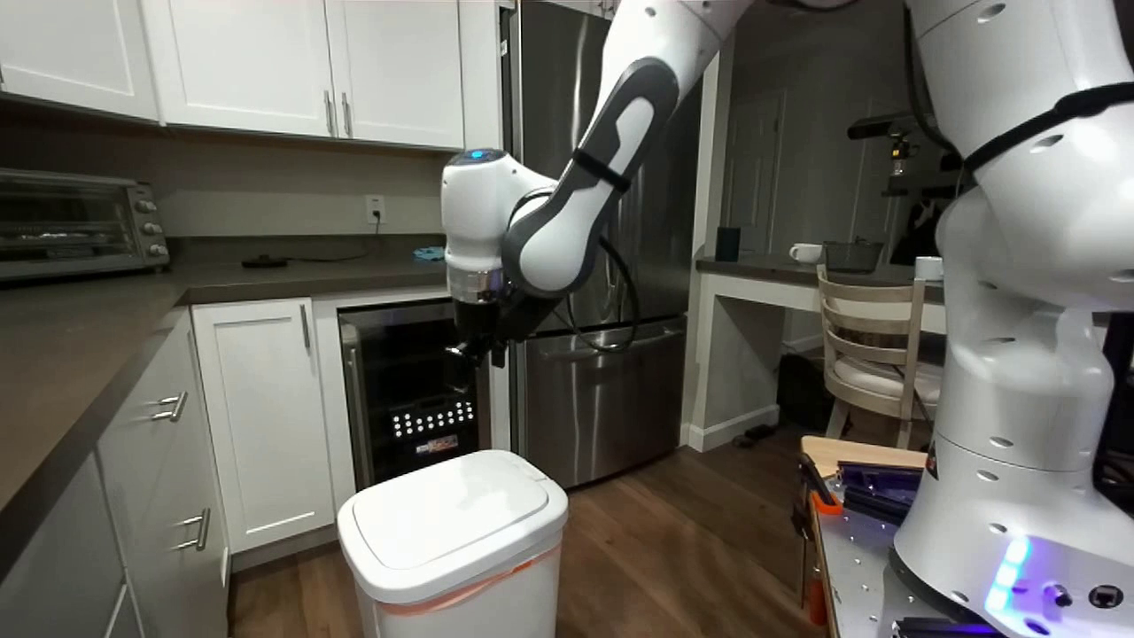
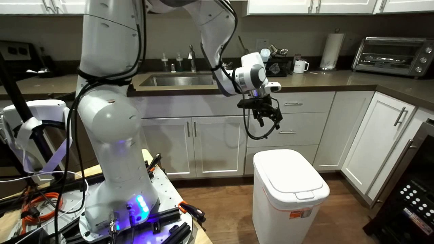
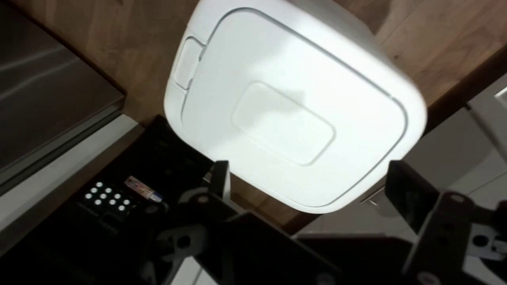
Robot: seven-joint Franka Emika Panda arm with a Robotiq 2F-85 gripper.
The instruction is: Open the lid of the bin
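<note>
The white bin [image 1: 496,607] stands upright on the floor, and it also shows in an exterior view [image 2: 278,215] and in the wrist view [image 3: 336,19]. Its flat white lid [image 1: 452,509] lies shut, level with the rim, in both exterior views [image 2: 291,171]. In the wrist view the lid [image 3: 277,59] fills the upper middle, with a small rectangular latch tab [image 3: 187,63] at its left edge; the tab [image 2: 304,195] also shows in an exterior view. My black gripper [image 1: 478,359] hangs above the bin, apart from it. Its fingers [image 3: 309,162] are wide open with nothing between them.
A black glass-door cooler [image 1: 416,390] and a steel fridge [image 1: 602,399] stand behind the bin. White drawers [image 2: 288,125] and a countertop [image 1: 80,354] run beside it. The robot's base table [image 2: 173,189] has clamps at its edge. Wood floor [image 1: 656,549] surrounds the bin.
</note>
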